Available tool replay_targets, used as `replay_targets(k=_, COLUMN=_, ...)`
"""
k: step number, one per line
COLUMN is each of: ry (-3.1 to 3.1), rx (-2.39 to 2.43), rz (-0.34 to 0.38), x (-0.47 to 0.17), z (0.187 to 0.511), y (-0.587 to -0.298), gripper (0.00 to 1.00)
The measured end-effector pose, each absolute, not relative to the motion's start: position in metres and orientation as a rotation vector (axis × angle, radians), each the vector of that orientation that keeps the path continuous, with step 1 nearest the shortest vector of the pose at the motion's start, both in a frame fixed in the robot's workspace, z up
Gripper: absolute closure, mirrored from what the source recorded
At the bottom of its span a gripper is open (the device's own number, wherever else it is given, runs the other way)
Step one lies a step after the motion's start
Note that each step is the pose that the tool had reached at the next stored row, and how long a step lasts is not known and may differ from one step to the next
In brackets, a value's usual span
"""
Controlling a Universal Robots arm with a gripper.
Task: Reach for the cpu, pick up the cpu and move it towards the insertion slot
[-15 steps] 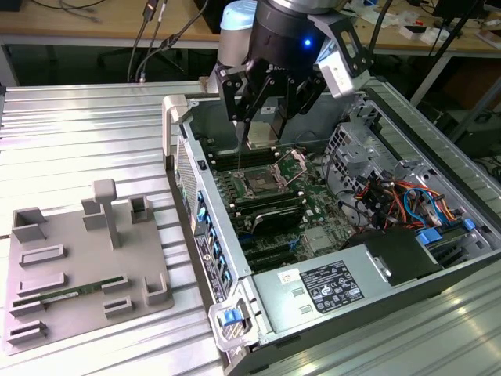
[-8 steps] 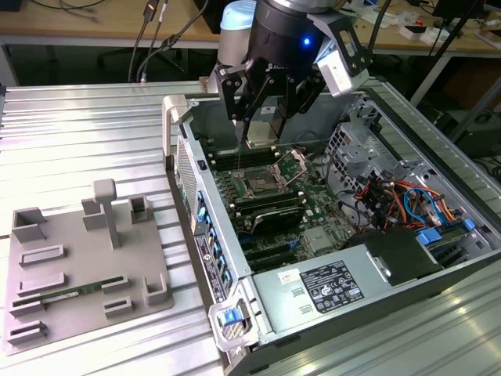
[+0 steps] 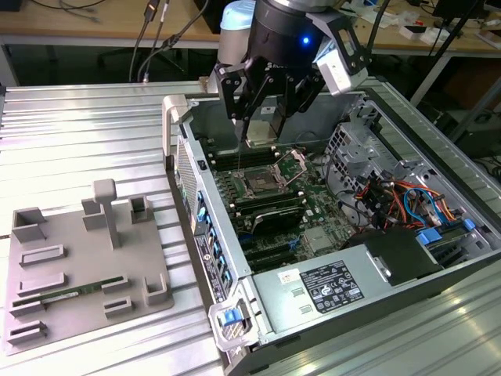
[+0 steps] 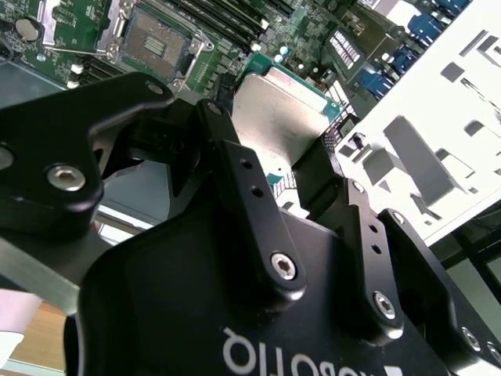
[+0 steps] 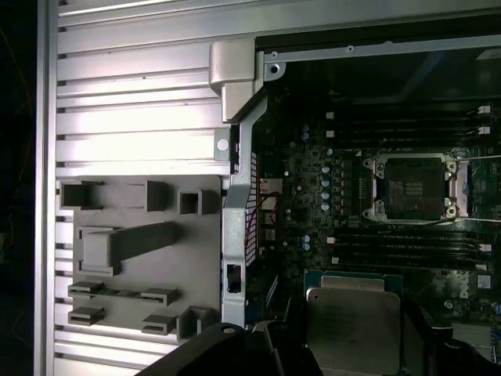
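We see open air above the insertion slot [image 3: 261,182], its frame lifted. In the exterior view, the drive cage [image 3: 368,145] crowds it at three o'clock, memory slots [image 3: 270,213] at six, the chassis wall [image 3: 205,211] at nine.

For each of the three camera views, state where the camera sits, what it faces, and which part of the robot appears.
Exterior view: off the arm, above the open computer case; shows the gripper.
Second wrist view: behind the fingers, facing the cpu.
First wrist view: on the wrist, facing the insertion slot.
All three share cpu and slot.
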State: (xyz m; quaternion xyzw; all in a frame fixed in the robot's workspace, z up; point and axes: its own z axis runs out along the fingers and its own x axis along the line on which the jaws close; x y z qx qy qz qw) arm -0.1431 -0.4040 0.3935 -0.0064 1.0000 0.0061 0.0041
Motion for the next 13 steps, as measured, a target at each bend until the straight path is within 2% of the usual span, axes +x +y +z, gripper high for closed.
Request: replay_targets(k=13, ry=3.133, rx=-0.02, rz=0.021, x=-0.122, z=0.392, y=-0.402, gripper=0.45)
